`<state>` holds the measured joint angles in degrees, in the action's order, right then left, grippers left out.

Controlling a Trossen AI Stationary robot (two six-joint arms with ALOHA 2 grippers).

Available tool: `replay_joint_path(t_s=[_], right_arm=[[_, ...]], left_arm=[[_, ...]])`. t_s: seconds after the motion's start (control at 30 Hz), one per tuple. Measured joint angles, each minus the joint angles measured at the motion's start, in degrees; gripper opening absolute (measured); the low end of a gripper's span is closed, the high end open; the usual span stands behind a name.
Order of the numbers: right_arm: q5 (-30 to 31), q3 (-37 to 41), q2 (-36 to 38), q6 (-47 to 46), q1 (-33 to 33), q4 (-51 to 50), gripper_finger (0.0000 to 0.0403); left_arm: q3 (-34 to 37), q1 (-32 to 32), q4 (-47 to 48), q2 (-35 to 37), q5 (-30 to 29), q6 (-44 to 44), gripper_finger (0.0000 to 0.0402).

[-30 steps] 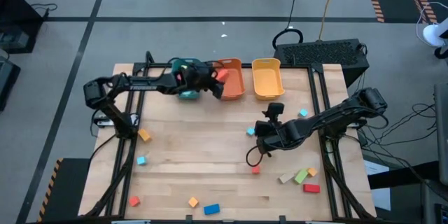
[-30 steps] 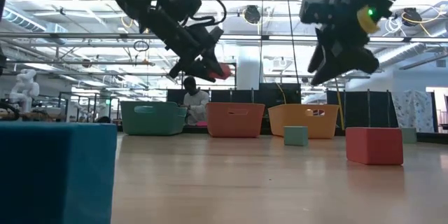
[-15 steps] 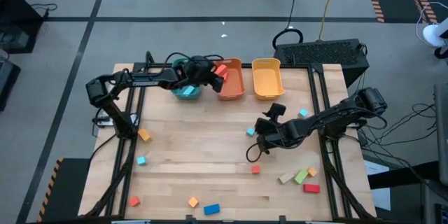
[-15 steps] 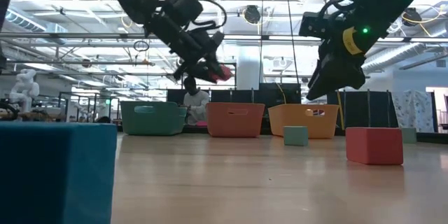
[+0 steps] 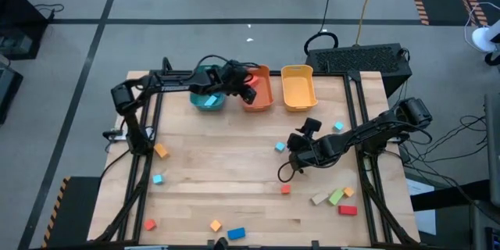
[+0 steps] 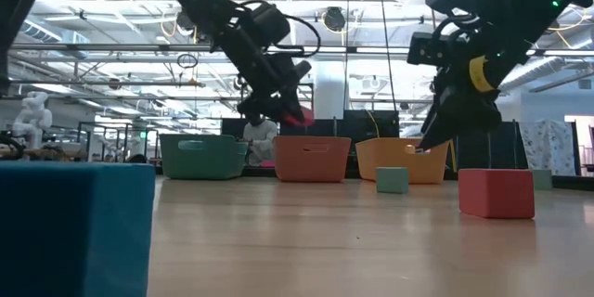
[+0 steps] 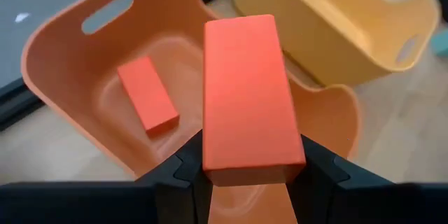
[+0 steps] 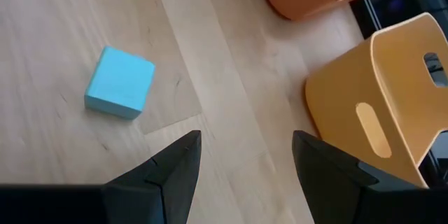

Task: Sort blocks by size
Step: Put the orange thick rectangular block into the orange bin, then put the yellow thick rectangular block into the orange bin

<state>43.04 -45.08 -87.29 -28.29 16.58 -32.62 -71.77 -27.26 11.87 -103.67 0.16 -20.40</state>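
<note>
Your red bar (image 7: 248, 98) is clamped between the left gripper's (image 5: 247, 87) fingers (image 7: 187, 168), held in the air over the orange bin (image 5: 257, 91). A second red bar (image 7: 147, 95) already lies flat on that bin's floor. The orange bin stands at the table's far edge, between the teal bin (image 5: 206, 98) and the yellow bin (image 5: 298, 87).

Apart from a light blue block in the teal bin, the rest of your blocks are loose on the table (image 5: 226, 172). A light blue cube (image 5: 279, 147) lies near the middle, just beside the right gripper (image 5: 300, 155), and another blue cube (image 5: 337, 126) sits nearer the right edge. A small red cube (image 5: 285, 190) lies toward the near edge. By the near right corner you have a tan bar (image 5: 319, 198), a green block (image 5: 336, 196), an orange block (image 5: 348, 192) and a red block (image 5: 348, 209) grouped together. Along the near edge are a red cube (image 5: 149, 224), a yellow cube (image 5: 216, 225) and a blue bar (image 5: 235, 233). Near the left edge lie an orange block (image 5: 161, 151) and a light blue cube (image 5: 157, 179).

Your right gripper hangs above the table right of centre with its fingers (image 8: 175, 164) half open and nothing between them; its wrist view shows the light blue cube on the wood ahead, apart from the fingertips.
</note>
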Motion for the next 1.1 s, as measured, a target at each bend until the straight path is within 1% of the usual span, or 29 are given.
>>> replay_joint_path(t_s=[0.27,0.43,0.57,0.63,0.77,0.83,0.93,1.03,1.1], right_arm=[[-0.09,0.02,0.0,0.63,0.02,-0.3,0.021],[-5.12,0.02,-0.02,3.73,0.33,-0.31,0.021],[-6.12,0.0,-0.02,3.99,0.42,-0.43,0.021],[-6.09,0.0,-0.02,3.81,0.42,-0.96,0.021],[-7.21,0.0,-0.02,3.08,0.4,-2.38,0.021],[-7.27,0.0,-0.01,2.04,0.4,-3.22,0.021],[-7.27,0.0,-0.02,1.38,0.39,-4.05,0.021],[-7.09,0.0,-0.01,1.48,0.37,-4.74,0.021],[-6.94,0.0,-0.02,1.55,0.38,-5.19,0.021]], left_arm=[[-4.89,-1.46,7.66,-3.94,-0.41,1.87,0.0139],[-5.59,-2.24,8.4,-5.64,-0.37,2.8,0.0139],[-5.59,-2.34,8.55,-5.78,-0.19,2.88,0.014],[-5.59,-2.34,8.26,-5.78,-0.19,3.37,0.0163],[-5.59,-2.12,8.25,-5.71,-0.1,4.81,0.0239],[-5.59,-2.06,8.3,-5.7,0.58,4.83,0.0264],[-5.59,-2.06,8.64,-4.68,2.39,4.85,0.0282],[-5.59,-1.82,10.3,-1.77,3.04,5.77,0.0283],[-5.59,-1.32,13.39,1.37,2.61,7.02,0.0281]])
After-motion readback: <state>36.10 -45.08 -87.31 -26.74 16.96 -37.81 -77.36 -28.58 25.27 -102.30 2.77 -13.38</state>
